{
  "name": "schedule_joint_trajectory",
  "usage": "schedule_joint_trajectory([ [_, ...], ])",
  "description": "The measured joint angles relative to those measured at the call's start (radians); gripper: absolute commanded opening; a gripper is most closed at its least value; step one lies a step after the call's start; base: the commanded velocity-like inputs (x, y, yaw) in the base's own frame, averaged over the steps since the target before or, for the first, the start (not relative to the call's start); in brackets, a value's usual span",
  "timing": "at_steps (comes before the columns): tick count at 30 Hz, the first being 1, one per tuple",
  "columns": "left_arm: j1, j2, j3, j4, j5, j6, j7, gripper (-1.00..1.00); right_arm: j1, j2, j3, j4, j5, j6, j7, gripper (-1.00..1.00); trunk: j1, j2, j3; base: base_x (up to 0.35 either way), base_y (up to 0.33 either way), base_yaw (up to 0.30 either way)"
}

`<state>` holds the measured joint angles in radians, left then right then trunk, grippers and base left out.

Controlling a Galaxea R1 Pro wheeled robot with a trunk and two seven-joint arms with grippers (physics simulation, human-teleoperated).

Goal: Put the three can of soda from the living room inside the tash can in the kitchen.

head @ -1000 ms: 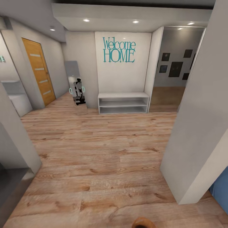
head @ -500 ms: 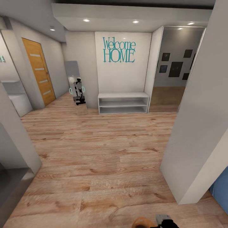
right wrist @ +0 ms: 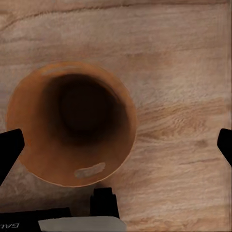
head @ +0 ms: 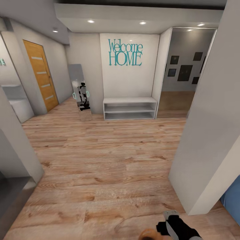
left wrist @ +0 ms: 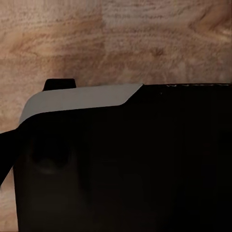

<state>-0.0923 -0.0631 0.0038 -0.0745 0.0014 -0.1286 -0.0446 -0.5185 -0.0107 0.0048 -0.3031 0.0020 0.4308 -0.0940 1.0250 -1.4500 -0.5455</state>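
The brown-copper trash can (right wrist: 29, 111) stands on the light wood floor, and the right wrist view looks straight down into its dark inside. My right gripper (right wrist: 117, 147) hangs open above it, with one black fingertip at each side of that view and nothing between them. In the head view the bin's rim (head: 150, 235) peeks in at the bottom edge, and my right arm (head: 178, 228) is just beside it. The soda cans are out of view. The left wrist view faces a black and grey part of the robot (left wrist: 121, 164) over the floor, and its fingers cannot be made out.
I face a white hall with teal "Welcome HOME" lettering (head: 125, 52) above a low white shelf bench (head: 130, 108). A leaning mirror (head: 81, 96) stands left of the bench, and an orange door (head: 41, 75) is farther left. A white pillar (head: 213, 133) rises close on the right, and wood floor (head: 100, 160) lies ahead.
My right arm has risen into the bottom of the head view beside the bin's rim. The hall and the bin have not shifted.
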Motion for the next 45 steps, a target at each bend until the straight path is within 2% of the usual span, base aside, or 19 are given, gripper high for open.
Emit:
schedule_joint_trajectory([
  [3,-0.001,0.001,0.000,-0.003,0.001,0.000,0.000,1.00,-0.010,-0.005,-0.001,0.002,-0.001,-0.005,-0.020,1.00,0.000,0.000,0.000,0.000,0.000,0.000],
  [8,-0.002,-0.001,0.000,-0.005,0.002,0.000,0.000,1.00,-0.016,-0.033,-0.005,0.004,-0.008,-0.010,-0.030,1.00,0.000,0.000,0.000,0.000,0.000,0.000],
  [13,-0.002,0.000,0.000,-0.005,0.002,0.000,-0.001,1.00,-0.017,-0.044,-0.004,0.007,-0.010,-0.025,-0.033,1.00,0.000,0.000,0.000,0.000,0.000,0.000],
  [21,-0.002,0.000,-0.001,-0.005,0.002,0.000,0.000,1.00,-0.017,-0.046,-0.002,0.034,-0.012,-0.063,-0.032,1.00,0.000,0.000,0.000,0.000,0.000,0.000],
  [45,-0.002,-0.001,0.001,-0.005,0.002,0.000,0.000,1.00,-0.014,-0.035,0.000,0.039,-0.013,-0.069,-0.030,1.00,0.000,0.000,-0.002,0.000,0.000,0.000],
])
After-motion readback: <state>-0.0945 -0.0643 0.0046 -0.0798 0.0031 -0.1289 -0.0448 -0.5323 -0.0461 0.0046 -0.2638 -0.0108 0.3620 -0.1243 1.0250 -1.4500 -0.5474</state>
